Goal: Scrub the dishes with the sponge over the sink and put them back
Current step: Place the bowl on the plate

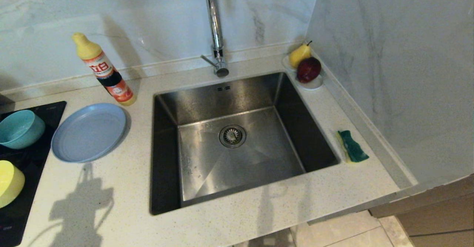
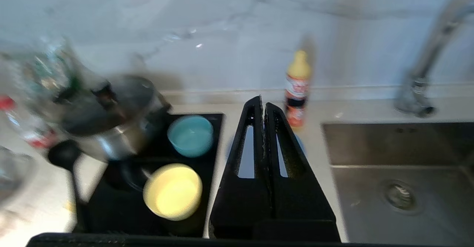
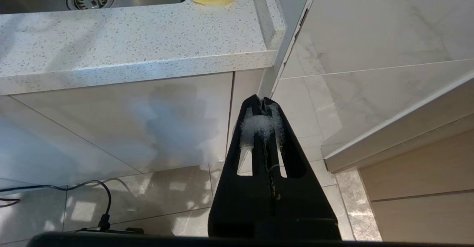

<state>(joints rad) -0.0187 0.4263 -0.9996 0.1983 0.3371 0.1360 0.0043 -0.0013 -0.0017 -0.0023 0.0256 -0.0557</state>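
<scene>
Head view: nothing scrubbed; plate (image 1: pixel 89 132), bowls and sponge (image 1: pixel 353 146) lie untouched, my left gripper (image 2: pixel 263 104) pressed together, empty.

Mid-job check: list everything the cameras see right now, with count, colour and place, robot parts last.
sink: 1, steel, centre of counter, nothing in it
tap: 1, chrome, behind sink
sponge: 1, green on yellow, counter right of sink
plate: 1, grey-blue, counter left of sink
teal bowl: 1, on black hob, far left
yellow bowl: 1, on hob, nearer than teal bowl
detergent bottle: 1, yellow and orange, behind plate
saucer: 1, white, back right corner, holds pear and dark red fruit
pot: 1, steel, blurred, on hob
left claw: shut, above the counter
right claw: shut, in front of counter edge
</scene>
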